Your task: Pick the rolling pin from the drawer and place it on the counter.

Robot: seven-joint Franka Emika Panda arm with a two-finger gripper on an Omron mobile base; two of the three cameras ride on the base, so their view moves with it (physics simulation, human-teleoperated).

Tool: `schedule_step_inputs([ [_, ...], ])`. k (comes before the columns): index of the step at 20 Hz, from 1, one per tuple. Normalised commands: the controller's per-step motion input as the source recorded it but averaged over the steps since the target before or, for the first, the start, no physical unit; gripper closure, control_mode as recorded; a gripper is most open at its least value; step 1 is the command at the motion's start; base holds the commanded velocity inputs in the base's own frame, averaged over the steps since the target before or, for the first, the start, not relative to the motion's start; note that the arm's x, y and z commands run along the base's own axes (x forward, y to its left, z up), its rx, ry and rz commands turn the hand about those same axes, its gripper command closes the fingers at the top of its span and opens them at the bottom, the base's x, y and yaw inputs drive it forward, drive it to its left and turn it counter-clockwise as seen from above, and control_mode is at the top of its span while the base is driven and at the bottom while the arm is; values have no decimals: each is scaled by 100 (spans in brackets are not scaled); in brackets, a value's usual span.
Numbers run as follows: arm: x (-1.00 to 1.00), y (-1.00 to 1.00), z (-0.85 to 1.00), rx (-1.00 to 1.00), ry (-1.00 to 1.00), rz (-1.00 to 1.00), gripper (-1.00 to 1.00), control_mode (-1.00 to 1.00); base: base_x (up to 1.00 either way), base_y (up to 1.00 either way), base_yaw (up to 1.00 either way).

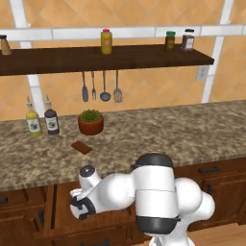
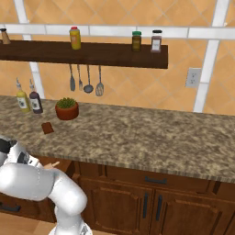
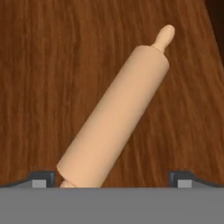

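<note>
One rolling pin (image 3: 116,113) lies in the drawer (image 3: 39,87) between the spread claw (image 3: 112,178) tips.

In the hand view the rolling pin (image 3: 117,118) lies aslant on the drawer (image 3: 39,87) floor, bare wood open on both sides of it; its lower end sits nearer the left fingertip (image 3: 43,178) than the right, the jaws spread wide. In the left base view the counter (image 1: 158,134) is bare across its centre and right; at left stand two bottles (image 1: 42,119), a potted plant (image 1: 91,122) and a flat brown bar (image 1: 81,147); hanging utensils (image 1: 101,87) and a dark shelf (image 1: 105,58) crowd the space above.
</note>
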Motion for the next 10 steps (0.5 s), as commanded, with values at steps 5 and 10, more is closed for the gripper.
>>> schedule_step_inputs([
  [5,18,35,-26,0,0,0,-100,-100,0,0,0],
  [10,9,26,-29,0,0,0,-100,-100,0,0,0],
])
